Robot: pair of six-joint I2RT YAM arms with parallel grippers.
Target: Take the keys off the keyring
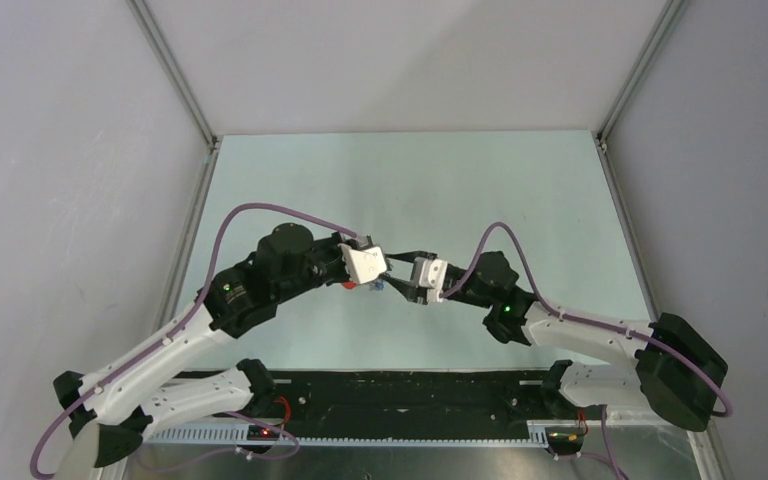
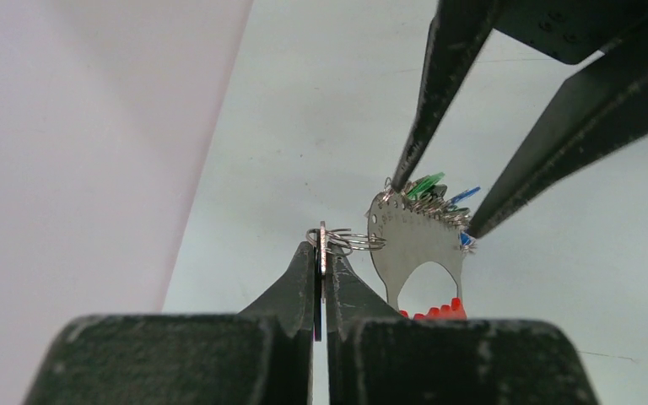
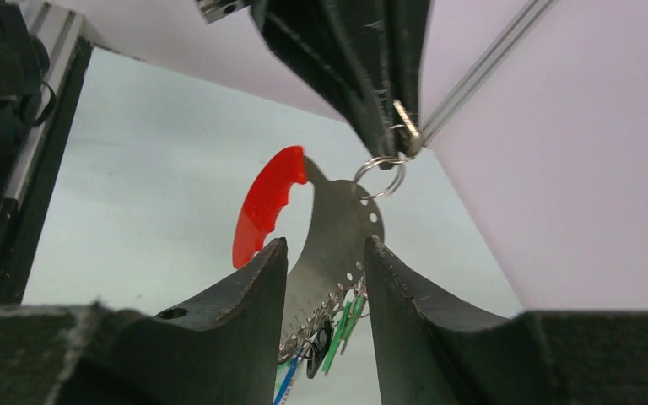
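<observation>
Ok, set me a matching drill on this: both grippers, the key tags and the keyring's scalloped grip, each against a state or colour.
1. left gripper
2. right gripper
3. key tags
4. scalloped grip

A. red
B. open, with the keyring plate between its fingers
C. green and blue
D. shut on a small silver piece joined to split rings

Pairs: 1-D, 2-B, 3-C, 4-A
</observation>
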